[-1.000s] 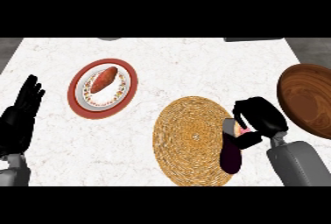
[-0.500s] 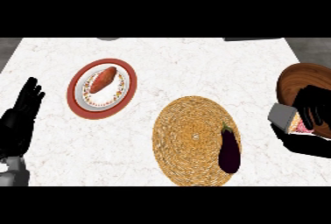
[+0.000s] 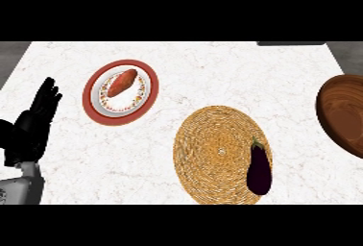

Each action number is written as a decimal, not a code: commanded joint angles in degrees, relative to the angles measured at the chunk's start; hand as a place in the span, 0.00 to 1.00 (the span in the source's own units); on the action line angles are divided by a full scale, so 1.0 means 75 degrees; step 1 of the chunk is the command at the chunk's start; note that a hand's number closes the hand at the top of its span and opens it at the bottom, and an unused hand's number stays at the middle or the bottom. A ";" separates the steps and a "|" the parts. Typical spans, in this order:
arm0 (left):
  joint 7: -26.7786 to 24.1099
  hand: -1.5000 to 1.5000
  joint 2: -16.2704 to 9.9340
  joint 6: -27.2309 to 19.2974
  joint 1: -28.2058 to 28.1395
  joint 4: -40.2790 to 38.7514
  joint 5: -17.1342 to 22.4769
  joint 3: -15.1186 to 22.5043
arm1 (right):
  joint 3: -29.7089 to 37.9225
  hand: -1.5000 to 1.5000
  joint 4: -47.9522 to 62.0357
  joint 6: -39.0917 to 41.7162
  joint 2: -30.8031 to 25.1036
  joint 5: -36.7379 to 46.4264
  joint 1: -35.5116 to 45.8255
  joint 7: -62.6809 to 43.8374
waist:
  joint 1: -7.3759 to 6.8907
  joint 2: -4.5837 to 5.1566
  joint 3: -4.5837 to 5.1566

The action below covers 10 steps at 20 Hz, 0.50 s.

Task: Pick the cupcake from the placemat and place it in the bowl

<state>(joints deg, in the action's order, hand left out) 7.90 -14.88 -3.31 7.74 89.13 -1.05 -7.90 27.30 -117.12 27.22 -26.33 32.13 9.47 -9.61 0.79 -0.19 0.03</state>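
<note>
You can see no cupcake on the placemat (image 3: 216,153), only an eggplant (image 3: 260,166), nor inside the bowl (image 3: 344,113); your left hand (image 3: 34,127) rests open, right unseen

White counter (image 3: 212,81) with faint grey marble veins, red plate (image 3: 120,92) with a white centre and speckled ring, orange-red food (image 3: 123,80) on it, golden woven placemat (image 3: 220,154) in spiral pattern, dark purple eggplant (image 3: 260,168), brown wooden bowl (image 3: 344,115), black left hand (image 3: 32,129)
</note>
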 commanded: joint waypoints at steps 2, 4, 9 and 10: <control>-0.0285 0.50 -0.0115 0.0268 -0.0146 0.0089 0.0149 -0.0152 | 0.0864 1.00 0.2141 -0.0046 -0.0677 -0.0618 0.0603 0.0938 | -0.0163 0.0039 -0.0008; 0.0456 0.50 -0.0146 0.0158 0.0214 0.0234 -0.0034 -0.0113 | 0.0211 1.00 0.1874 -0.0483 -0.0235 -0.0124 0.0573 0.0710 | -0.0124 0.0028 -0.0005; -0.0624 0.50 0.0102 0.0216 0.0272 -0.0662 0.0022 -0.0163 | 0.0407 1.00 0.4755 -0.1380 -0.0810 0.0111 0.1407 0.2341 | -0.0180 0.0062 -0.0008; 0.0180 0.50 -0.0047 0.0275 -0.0091 0.0403 0.0125 -0.0157 | 0.0441 1.00 0.5088 -0.1404 -0.1012 0.0199 0.1268 0.2682 | -0.0212 0.0040 -0.0011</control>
<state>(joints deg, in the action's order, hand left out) 6.78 -14.79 -1.81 8.56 88.00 -0.82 -8.70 29.59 -89.95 20.27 -31.36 32.44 17.46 3.23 -0.45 0.14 -0.01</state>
